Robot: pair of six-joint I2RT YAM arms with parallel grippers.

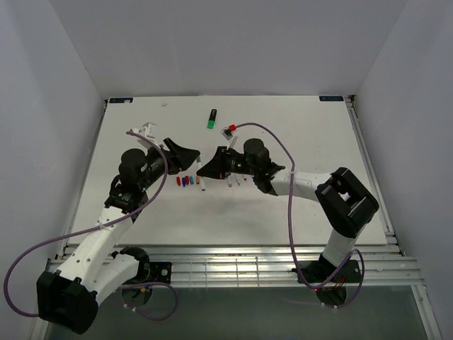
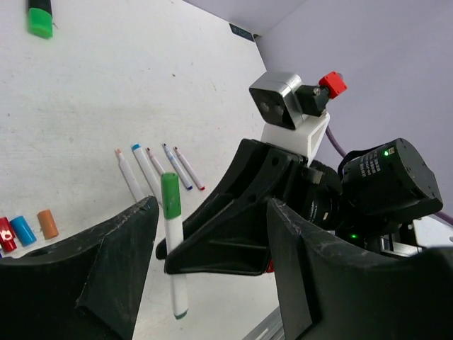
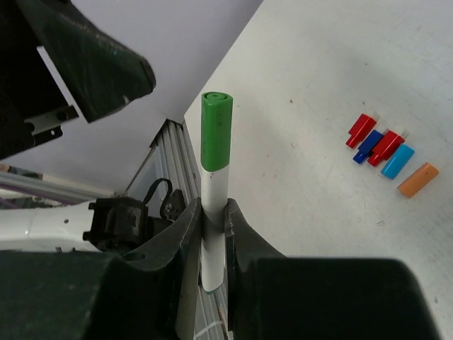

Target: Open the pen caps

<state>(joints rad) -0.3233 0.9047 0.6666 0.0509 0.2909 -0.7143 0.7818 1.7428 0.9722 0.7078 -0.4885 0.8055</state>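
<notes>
Right jaws clamp the white pen (image 3: 214,191) by its barrel, green cap (image 3: 216,131) on, between the wide-spread, empty left jaws. Beyond them, loose caps (image 3: 386,145) and bare pens (image 2: 148,170) lie on the desk (image 1: 233,219); the black marker (image 1: 211,119) is capped too.

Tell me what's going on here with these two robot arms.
The right gripper is clamped on the white barrel of a pen, holding it up with its green cap on. The left gripper is open, its fingers either side of that pen without touching it. Several loose caps and uncapped pens lie on the table.
</notes>
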